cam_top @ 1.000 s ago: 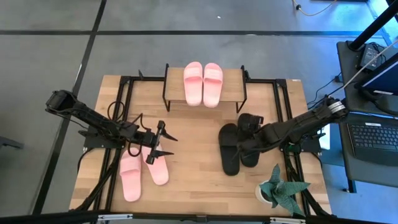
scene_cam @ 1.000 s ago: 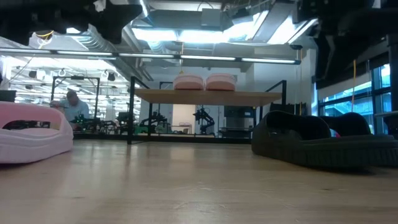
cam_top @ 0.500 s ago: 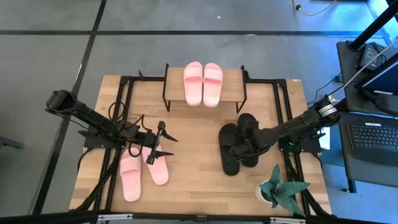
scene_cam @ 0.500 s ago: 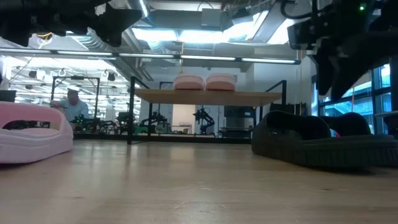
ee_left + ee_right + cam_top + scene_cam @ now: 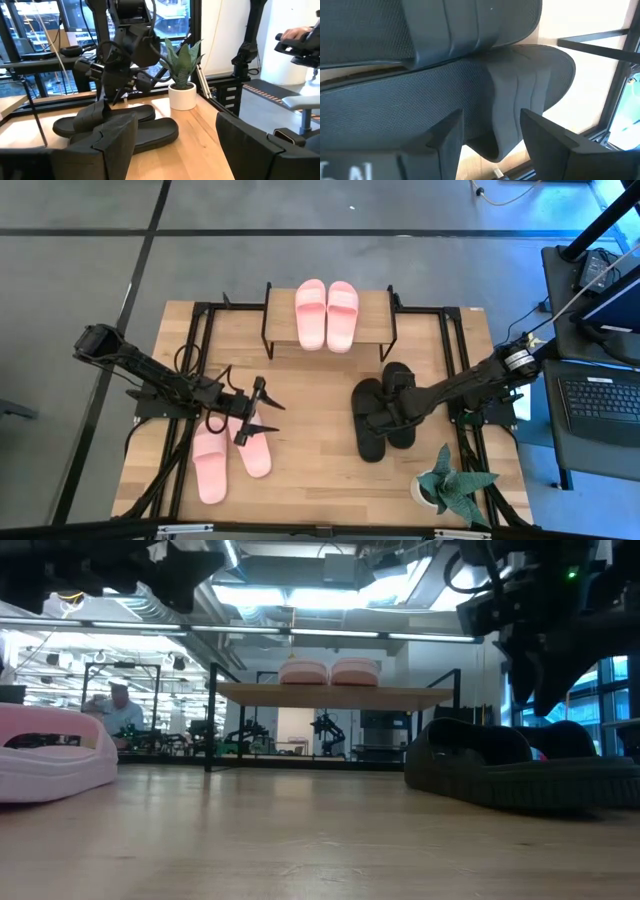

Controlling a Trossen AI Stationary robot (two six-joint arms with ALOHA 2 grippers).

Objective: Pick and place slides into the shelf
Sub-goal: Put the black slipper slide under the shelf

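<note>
We see two slim dark arms, tube links with chunkier joint housings. The left arm (image 5: 150,375) is matte black with loose black cable loops near its wrist. The right arm (image 5: 470,383) is also black, with a pale silver ring at one joint, and a small green light shows on it in the low view. The left gripper (image 5: 175,145) has broad, blocky, faceted black fingers (image 5: 112,145). The right gripper (image 5: 490,137) has flat, angular black fingers (image 5: 447,137), with pale lettering on the housing.

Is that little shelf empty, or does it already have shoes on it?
Not empty. The shelf carries one pair of pink slides side by side on its top board. The space beneath it is empty.
</note>
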